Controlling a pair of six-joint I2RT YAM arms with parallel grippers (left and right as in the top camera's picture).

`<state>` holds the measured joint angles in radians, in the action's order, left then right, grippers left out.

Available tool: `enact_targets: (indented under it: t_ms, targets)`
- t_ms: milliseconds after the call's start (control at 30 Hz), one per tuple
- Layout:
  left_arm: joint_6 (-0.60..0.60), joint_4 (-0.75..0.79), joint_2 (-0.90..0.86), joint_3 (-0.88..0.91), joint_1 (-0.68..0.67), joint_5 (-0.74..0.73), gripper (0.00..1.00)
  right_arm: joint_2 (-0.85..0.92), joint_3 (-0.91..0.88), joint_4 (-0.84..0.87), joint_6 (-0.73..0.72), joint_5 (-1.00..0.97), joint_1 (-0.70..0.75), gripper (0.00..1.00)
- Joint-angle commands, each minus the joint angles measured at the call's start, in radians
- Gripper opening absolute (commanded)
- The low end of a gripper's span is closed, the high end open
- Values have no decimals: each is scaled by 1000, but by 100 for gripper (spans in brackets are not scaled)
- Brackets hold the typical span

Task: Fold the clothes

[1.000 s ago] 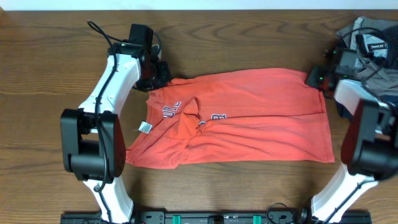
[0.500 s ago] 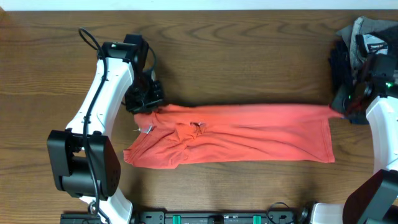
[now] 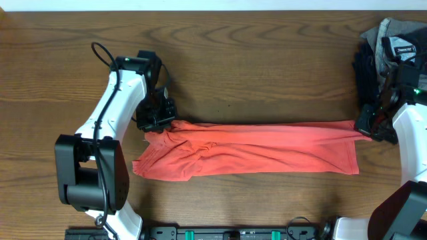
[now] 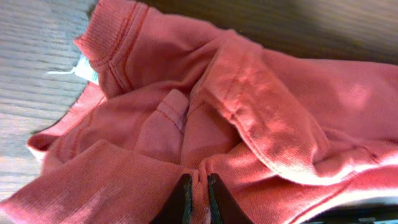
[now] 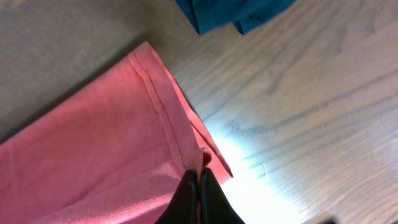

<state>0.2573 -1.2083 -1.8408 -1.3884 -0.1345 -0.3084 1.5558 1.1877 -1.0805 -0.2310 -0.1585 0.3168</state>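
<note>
**T-shirt.** The coral-red short-sleeved cotton T-shirt (image 3: 267,143) is lying as a long, narrow, doubled-over band across the middle of the brown wood-grain desk (image 3: 253,60), reaching from the left side to near the right edge. Its nearer long edge is resting flat on the wood. Its farther edge is lying on the desk, behind the lifted edge held between the two grippers. The left end is bunching into rumpled folds, with the ribbed collar (image 4: 115,43) turning upward and a small white sewn-in label (image 4: 78,68) poking out onto the wood beside it. At the right end the double-stitched hem (image 5: 158,106) is lying smooth.

**Surroundings.** A heap of grey and navy garments (image 3: 390,40) is sitting at the far right corner of the desk. In the right wrist view, a fold of teal-blue cloth (image 5: 233,14) is showing just beyond the hem corner, apart from it.

**End effectors.** The left gripper (image 3: 159,120) is standing over the band's far left corner. Its black fingers (image 4: 181,199) are drawn almost together and are pinching a ridge of the bunched cloth. The right gripper (image 3: 369,124) is standing at the band's far right corner, just in front of the heap. Its fingers (image 5: 188,193) are pressed together and are nipping the very corner of the hem.
</note>
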Motion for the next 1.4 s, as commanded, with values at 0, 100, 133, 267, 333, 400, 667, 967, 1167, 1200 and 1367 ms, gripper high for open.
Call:
enact_targets:
  t_ms: [0,100,133,267,333,400,667,967,1167,1200,1367]
  targets:
    - [-13,-2,-2,40,-1,14,9,4,-8,-21,-8,-80,8,1]
    - [-13,-46,-2,63,-1,14,10,4,-8,-36,-7,-108,16,1]
    - [-13,-67,-2,64,-1,14,15,5,-8,-39,-7,-108,21,1]
    - [-22,-167,-1,64,0,14,45,5,-8,-58,-8,-111,54,8]
    - [-41,-205,-1,64,0,14,47,5,-8,-62,-8,-111,71,9]
    - [-47,-221,0,64,0,14,47,5,-8,-64,-8,-98,84,9]
    - [-17,-121,1,64,-1,-19,47,5,-8,-70,-6,4,86,18]
    - [-17,-39,0,64,-26,-130,44,5,-22,-90,24,80,86,26]
    - [-5,-5,0,73,-99,-113,35,6,-53,-80,47,125,85,26]
    - [18,12,0,81,-111,-90,35,7,-65,-75,63,139,85,29]
    - [156,133,-2,175,-151,14,35,8,-164,-5,68,143,84,46]
